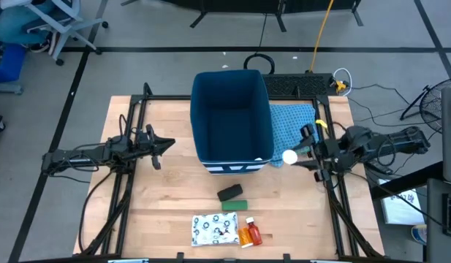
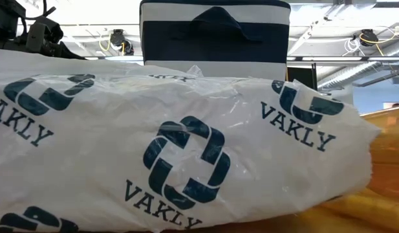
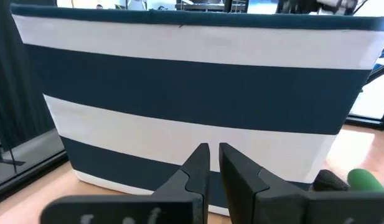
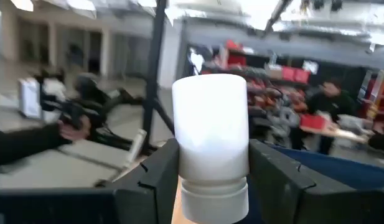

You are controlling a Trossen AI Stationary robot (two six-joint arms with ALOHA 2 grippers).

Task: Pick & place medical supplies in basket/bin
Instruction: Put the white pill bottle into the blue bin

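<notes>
The small white bottle (image 1: 289, 156) sits in my right gripper (image 1: 294, 155), just off the near right corner of the dark blue striped bin (image 1: 232, 120). My left gripper (image 1: 169, 145) is shut and hovers left of the bin, facing its striped wall (image 3: 198, 87). The black oblong piece (image 1: 230, 193), green flat box (image 1: 235, 205), white patterned packet (image 1: 215, 229), orange bottle (image 1: 243, 237) and red bottle (image 1: 254, 232) lie on the table near its front edge. In the low view the packet (image 2: 180, 162) fills the foreground and hides the table, with the bin (image 2: 215, 39) behind it. My right gripper (image 4: 210, 152) pinches the white bottle between its two fingers (image 4: 155, 180), which press on the lower part of its body (image 4: 210, 155). The bottle stands upright across the fingers, its narrower ridged end (image 4: 213, 199) down. It is lifted clear of the table.
A light blue cloth (image 1: 294, 120) lies on the table right of the bin, under and behind my right arm. Bare wooden tabletop (image 1: 174, 190) lies between the bin and the items near the front. Cables and a black mat (image 1: 302, 84) lie beyond the far edge.
</notes>
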